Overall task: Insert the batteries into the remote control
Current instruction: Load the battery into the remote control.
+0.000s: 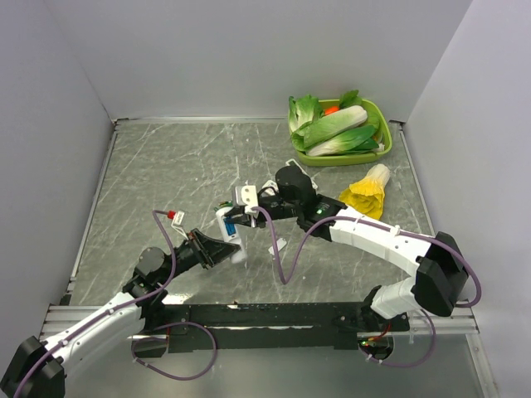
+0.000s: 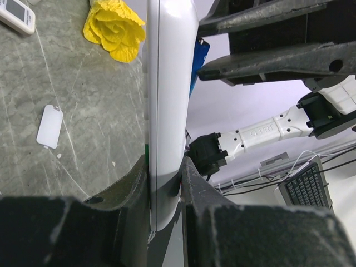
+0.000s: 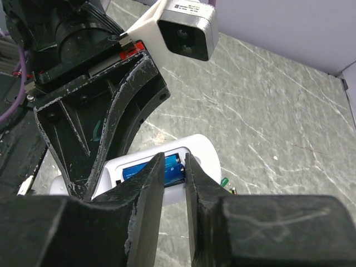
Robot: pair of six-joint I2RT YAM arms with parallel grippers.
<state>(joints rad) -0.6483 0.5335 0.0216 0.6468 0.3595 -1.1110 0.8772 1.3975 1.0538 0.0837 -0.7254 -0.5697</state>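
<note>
Left gripper [image 2: 164, 183] is clamped on the remote [image 2: 169, 83], held up mid-table. Right gripper [image 3: 174, 158] straddles a battery [image 3: 139, 169] lying in the open bay, jaws slightly apart; whether it grips, I cannot tell. Likely step: seating the battery. Next calls for pressing it gently flat.

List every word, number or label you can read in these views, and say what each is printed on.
"I2RT", as it seems: faint grey print on the right arm's white link.
Label on the camera housing: too small to read.
Display of the white device: blurred, unreadable.
Keys of the keyboard: too small to read.
Wrapper of the blue battery: no readable print.
</note>
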